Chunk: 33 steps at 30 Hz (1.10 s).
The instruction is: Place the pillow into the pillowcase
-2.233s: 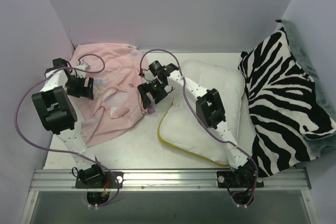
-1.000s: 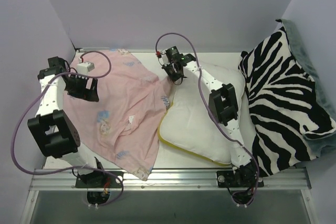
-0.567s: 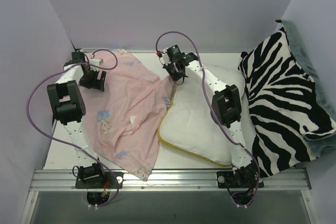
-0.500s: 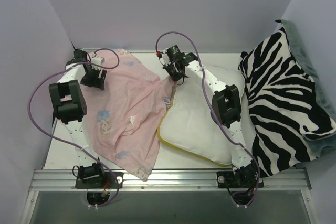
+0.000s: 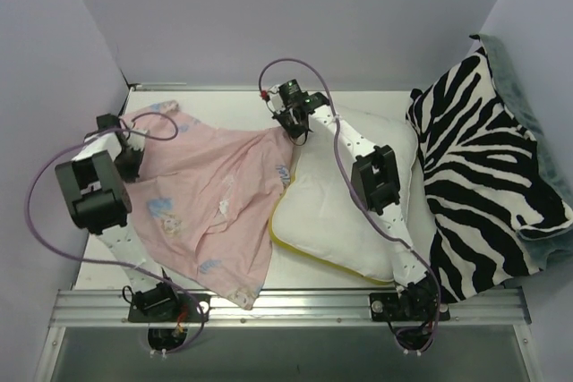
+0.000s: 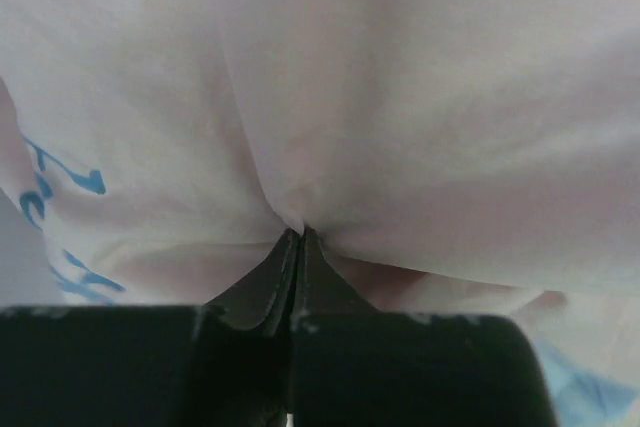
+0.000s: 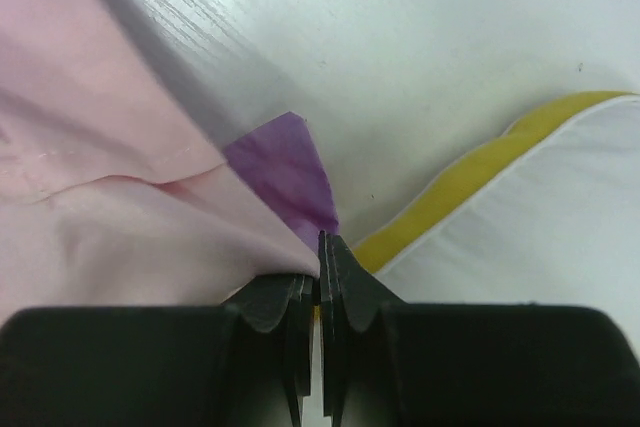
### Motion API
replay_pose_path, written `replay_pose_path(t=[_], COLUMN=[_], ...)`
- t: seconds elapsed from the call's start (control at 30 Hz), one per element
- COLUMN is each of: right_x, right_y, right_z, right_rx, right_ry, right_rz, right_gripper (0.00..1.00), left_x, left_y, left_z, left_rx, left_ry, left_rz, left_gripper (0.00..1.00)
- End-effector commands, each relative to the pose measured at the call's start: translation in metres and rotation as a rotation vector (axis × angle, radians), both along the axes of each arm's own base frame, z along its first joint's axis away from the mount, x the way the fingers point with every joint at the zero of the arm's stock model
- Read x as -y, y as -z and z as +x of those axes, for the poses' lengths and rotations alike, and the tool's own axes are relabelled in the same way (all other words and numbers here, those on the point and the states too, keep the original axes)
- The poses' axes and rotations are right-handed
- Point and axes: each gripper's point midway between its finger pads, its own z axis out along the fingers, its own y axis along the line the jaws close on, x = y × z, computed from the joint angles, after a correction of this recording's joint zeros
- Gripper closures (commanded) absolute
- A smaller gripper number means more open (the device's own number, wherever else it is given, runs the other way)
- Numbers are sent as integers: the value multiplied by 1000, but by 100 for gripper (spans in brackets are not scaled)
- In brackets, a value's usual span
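Pulled leftward since half a second ago, the left gripper (image 6: 297, 237) draws the pillowcase (image 5: 215, 203) flatter: pale pink side up, faint blue prints, near hem reaching the rail (image 5: 295, 306). It lies left of the white, yellow-edged pillow (image 5: 345, 212), touching it — the left gripper is clamped on its left edge, the right gripper (image 7: 322, 242) on a far corner showing purple.

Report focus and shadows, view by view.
Top external: evenly lit, sharp, no glare. Left wrist: pillowcase fills the frame, soft-focus; left gripper blurred. Right wrist: table grain sharp, the pillowcase's shadow across it; right gripper blurred.
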Motion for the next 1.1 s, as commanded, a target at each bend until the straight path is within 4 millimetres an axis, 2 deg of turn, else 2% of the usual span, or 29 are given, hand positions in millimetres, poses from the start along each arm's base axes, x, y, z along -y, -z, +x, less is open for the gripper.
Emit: replay_pose_path(t=[0.0, 0.03, 0.07, 0.1, 0.13, 0.17, 0.2, 0.23, 0.27, 0.3, 0.33, 0.37, 0.4, 0.43, 0.47, 0.5, 0.53, 0.6, 0.63, 0.7, 0.73, 0.8, 0.83, 0.87, 0.9, 0.97, 1.0, 1.03, 1.07], right_x=[0, -4, -9, -11, -16, -20, -22, -25, -28, -27, -26, -23, -21, -19, -13, -15, -11, -2, 2, 20, 28, 46, 64, 73, 84, 110, 120, 136, 145], right_y=[1, 4, 1, 2, 0, -5, -7, -10, -21, -26, -49, -47, -55, -65, -85, -84, -103, -103, -114, -112, -117, -115, -115, -115, -116, -116, -114, -115, -114], right_z=[16, 17, 23, 25, 26, 30, 30, 29, 26, 22, 19, 10, 4, -2, -12, -26, -37, -64, -74, -96, -104, -120, -124, -130, -134, -146, -151, -156, -163], right_rx=[61, 69, 99, 111, 127, 154, 160, 165, 181, 183, 208, 185, 185, 182, 181, 136, 133, 31, 10, -107, -135, -216, -238, -263, -277, -312, -320, -323, -343], right_ry=[-12, -21, -28, -34, -42, -45, -50, -56, -58, -62, -62, -69, -68, -62, -61, -88, -83, -93, -83, -54, -40, 11, 51, 77, 97, 149, 157, 187, 202], right_rz=[-37, -40, -33, -33, -33, -26, -24, -20, -17, -15, 5, 1, 13, 28, 43, 69, 104, 127, 155, 167, 184, 185, 191, 192, 198, 199, 189, 180, 171], right_gripper=[100, 100, 100, 98, 89, 78, 52, 41, 34, 26, 23, 22, 19, 19, 18, 18, 18, 16, 15, 10, 2, 0, 0, 0, 0, 0, 0, 0, 0], left_x=[5, 8, 11, 18, 21, 22, 23, 23, 25, 29, 32, 37, 55, 63, 74, 87, 106, 128, 143, 151, 153, 157, 157, 159, 159, 160, 175, 173, 171], left_y=[4, 0, -12, -8, -11, -22, -26, -35, -51, -62, -80, -93, -100, -113, -108, -105, -100, -80, -71, -48, -31, -25, -23, -10, -15, -2, -7, 5, 7], left_z=[-93, -104, -116, -135, -144, -150, -154, -150, -138, -125, -106, -88, -73, -58, -47, -40, -34, -24, -21, -13, -13, 5, 11, 15, 28, 35, 48, 54, 64], left_rx=[-206, -211, -194, -225, -224, -195, -187, -150, -66, -8, 68, 135, 164, 204, 199, 192, 178, 127, 101, 42, -4, 8, 8, -20, 7, -12, 14, -5, 3], left_ry=[-61, -76, -87, -110, -129, -152, -173, -176, -172, -153, -128, -97, -26, 10, 49, 104, 158, 236, 278, 317, 324, 343, 347, 352, 365, 369, 406, 388, 365], left_rz=[-47, -52, -48, -59, -61, -55, -48, -39, -37, -47, -44, -43, -57, -55, -78, -94, -109, -160, -170, -169, -171, -160, -158, -161, -160, -168, -160, -143, -134], left_gripper=[100, 100, 100, 100, 100, 100, 98, 68, 51, 41, 30, 27, 27, 26, 26, 27, 26, 26, 26, 25, 25, 27, 29, 30, 32, 43, 50, 65, 71])
